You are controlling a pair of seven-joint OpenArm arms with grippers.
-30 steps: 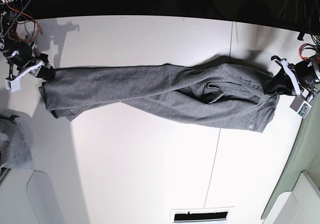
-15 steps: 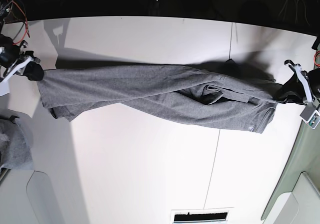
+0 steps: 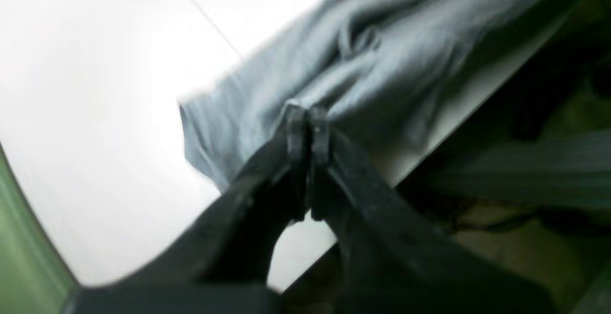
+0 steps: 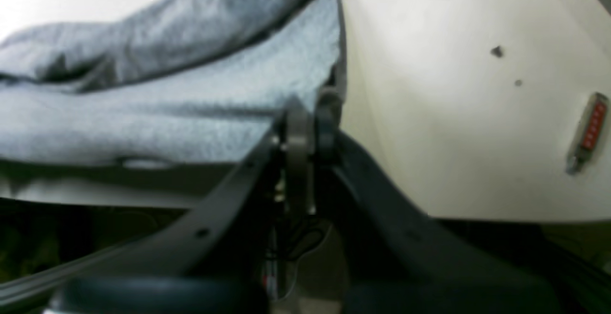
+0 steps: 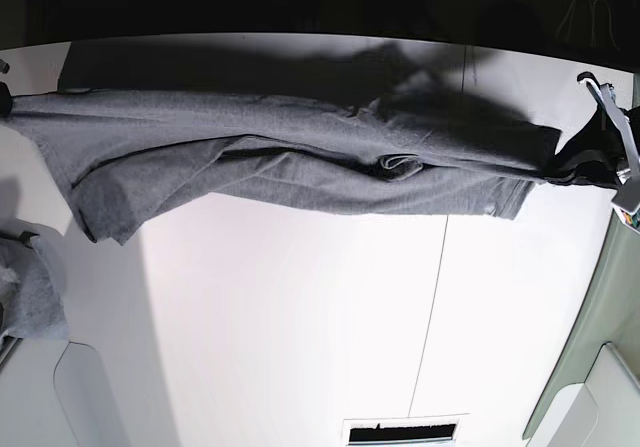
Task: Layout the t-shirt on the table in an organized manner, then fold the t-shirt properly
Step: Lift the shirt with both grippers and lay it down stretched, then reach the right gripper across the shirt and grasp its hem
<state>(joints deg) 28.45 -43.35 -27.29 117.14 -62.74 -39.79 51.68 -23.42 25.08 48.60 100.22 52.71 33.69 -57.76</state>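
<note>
Laying out is the step in hand: the t-shirt hangs stretched in a twisted band across the desk from 9 to 3 o'clock, mostly lifted. The left gripper has its fingers pressed together, pinching one end; the right gripper pinches the other end likewise (both views are blurred). Next, I judge, the cloth needs untwisting and lowering flat. The desk is white, smooth, crossed by a thin seam; behind it the room is dark.
</note>
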